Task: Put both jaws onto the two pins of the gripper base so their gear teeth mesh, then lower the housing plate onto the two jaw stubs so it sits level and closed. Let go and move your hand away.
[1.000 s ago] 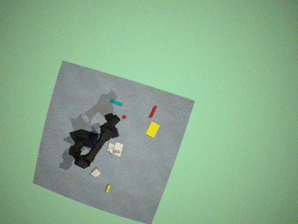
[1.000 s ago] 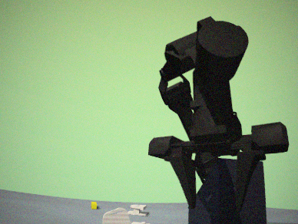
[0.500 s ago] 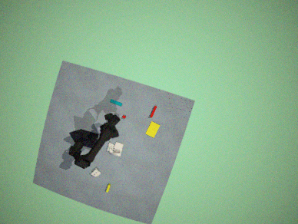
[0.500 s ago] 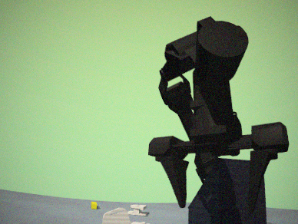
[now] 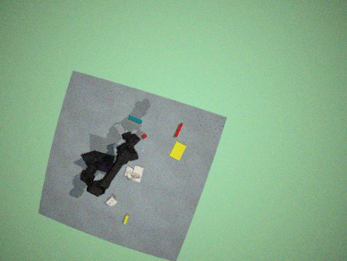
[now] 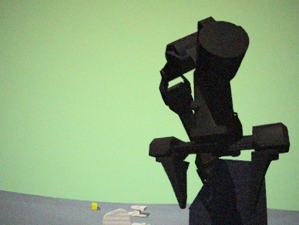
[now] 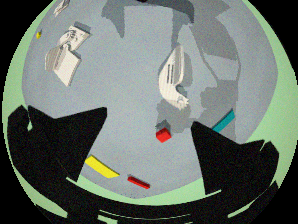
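My gripper (image 6: 220, 208) (image 7: 150, 116) is open and empty, fingers wide apart, high above the table. A pale curved jaw (image 5: 115, 134) (image 7: 169, 80) with slits and a toothed end lies alone below it in the wrist view. A cluster of white parts (image 5: 138, 171) (image 7: 69, 70) lies apart from it, with round details on one part and flat panels beside it; which is base and which is jaw I cannot tell. A smaller white piece (image 5: 112, 201) (image 7: 61, 7) lies separately, perhaps the housing plate. A ribbed pale piece (image 6: 116, 217) is cut off by the frame edge.
A red cube (image 5: 144, 136) (image 7: 163, 135) lies near the jaw's toothed end. A teal bar (image 5: 135, 119) (image 7: 223, 121), a red bar (image 5: 178, 130) (image 7: 138, 182), a yellow rectangle (image 5: 178, 151) (image 7: 101, 167) and a small yellow block (image 5: 126, 219) (image 7: 38, 35) lie around on the grey table (image 5: 170, 201).
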Motion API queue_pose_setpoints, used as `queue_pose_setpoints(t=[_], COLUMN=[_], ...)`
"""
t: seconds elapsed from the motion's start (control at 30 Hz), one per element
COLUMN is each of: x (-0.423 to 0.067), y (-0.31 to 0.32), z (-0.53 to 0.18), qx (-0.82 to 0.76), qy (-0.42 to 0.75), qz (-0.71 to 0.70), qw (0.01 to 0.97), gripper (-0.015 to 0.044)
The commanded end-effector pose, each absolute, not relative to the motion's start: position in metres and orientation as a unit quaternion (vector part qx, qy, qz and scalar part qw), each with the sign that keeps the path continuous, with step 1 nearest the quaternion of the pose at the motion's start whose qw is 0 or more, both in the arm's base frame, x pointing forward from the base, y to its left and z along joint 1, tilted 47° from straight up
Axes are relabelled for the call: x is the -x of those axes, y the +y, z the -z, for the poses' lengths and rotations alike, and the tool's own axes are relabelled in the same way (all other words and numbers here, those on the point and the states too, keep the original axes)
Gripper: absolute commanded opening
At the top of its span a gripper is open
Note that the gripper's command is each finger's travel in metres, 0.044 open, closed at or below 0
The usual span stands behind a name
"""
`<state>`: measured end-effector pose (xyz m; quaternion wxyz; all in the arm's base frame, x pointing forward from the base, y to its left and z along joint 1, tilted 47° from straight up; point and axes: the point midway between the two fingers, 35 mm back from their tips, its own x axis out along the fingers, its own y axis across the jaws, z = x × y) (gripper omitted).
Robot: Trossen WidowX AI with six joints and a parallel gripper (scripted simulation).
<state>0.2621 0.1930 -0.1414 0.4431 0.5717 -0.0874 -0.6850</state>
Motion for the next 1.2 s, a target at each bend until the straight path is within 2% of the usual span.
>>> queue_pose_setpoints(t=[0.0, 0.57, 1.0, 1.17], x=[-0.2621, -0.2621, -0.2621, -0.2608], y=[0.1929, 0.1929, 0.1929, 0.1931], z=[0.1414, 0.1414, 0.1414, 0.1412], qx=[-0.572, -0.572, -0.572, -0.588], qy=[-0.087, -0.087, -0.087, -0.114], qz=[0.685, 0.685, 0.685, 0.681], qw=[0.443, 0.443, 0.443, 0.421], gripper=[0.0440, 0.0000, 0.0000, 0.0131])
